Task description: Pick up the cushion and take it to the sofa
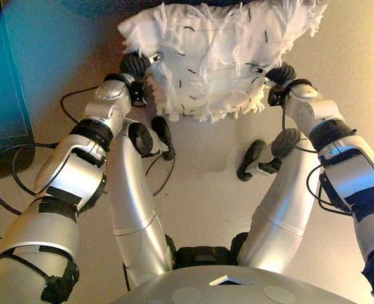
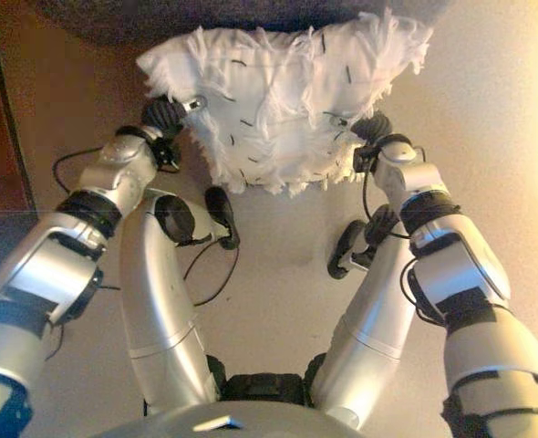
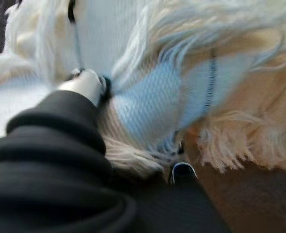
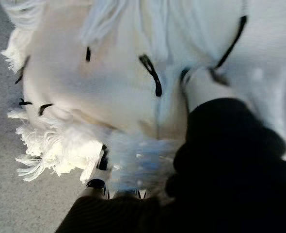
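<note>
The cushion (image 1: 215,54) is white and shaggy, with fringed edges and short black threads. I hold it up in front of me, off the floor, between both hands. My left hand (image 1: 138,66) grips its left edge, and my right hand (image 1: 277,76) grips its right edge. In the left wrist view the thumb (image 3: 85,85) presses on the cushion (image 3: 148,102) and a dark fingertip (image 3: 182,172) shows under the fringe. In the right wrist view the cushion (image 4: 109,87) is pinched the same way, with fingertips showing below the fringe.
A dark grey textured edge, possibly the sofa (image 2: 114,18), runs along the far side just beyond the cushion. A dark piece of furniture (image 1: 3,82) stands at the left. Beige floor (image 1: 206,190) lies below the cushion.
</note>
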